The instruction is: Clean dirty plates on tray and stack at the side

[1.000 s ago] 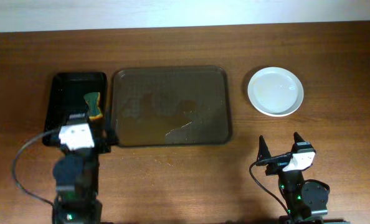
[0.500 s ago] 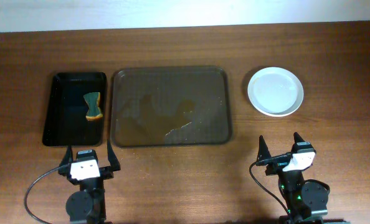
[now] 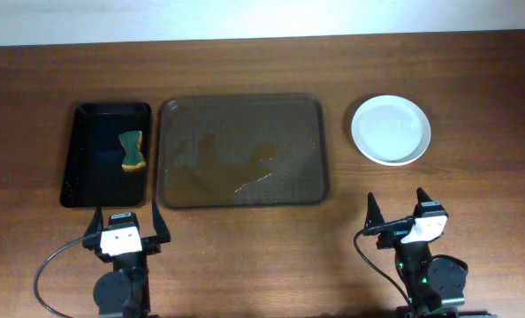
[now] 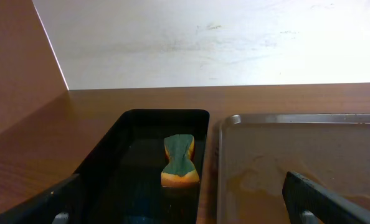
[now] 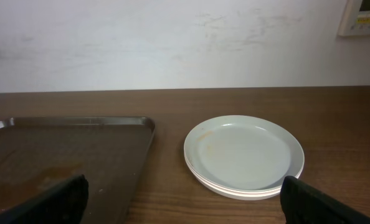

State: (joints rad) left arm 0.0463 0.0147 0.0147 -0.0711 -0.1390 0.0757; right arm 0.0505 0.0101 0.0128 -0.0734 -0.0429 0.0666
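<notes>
Nearest the robot, both arms are held raised at the near edge of the table (image 3: 271,256), clear of the work. The left gripper (image 3: 124,221) faces the seam between bin and tray, its jaws spread wide and holding nothing. The right gripper (image 3: 396,208) faces the plates, jaws likewise wide and empty. This reads as a rest pose, since nothing is gripped and neither arm reaches over anything.

Farther out, the tray (image 3: 245,119) lies mid-table with no plate on it. Its floor shows only streaks and a paler scuffed patch, likely residue from what stood there. Just beside it on the left, the black bin (image 3: 86,163) holds the sponge (image 3: 133,150), lying loose on its floor. It was presumably put there so a wet tool stays off the wood.

To the right, well apart from the tray, the plates (image 3: 391,130) sit stacked on the bare table. The right wrist view shows two rims, one resting on the other. The top plate looks white, with at most a faint mark near its left rim. Judged from this layout, cleaning and stacking seem finished.
</notes>
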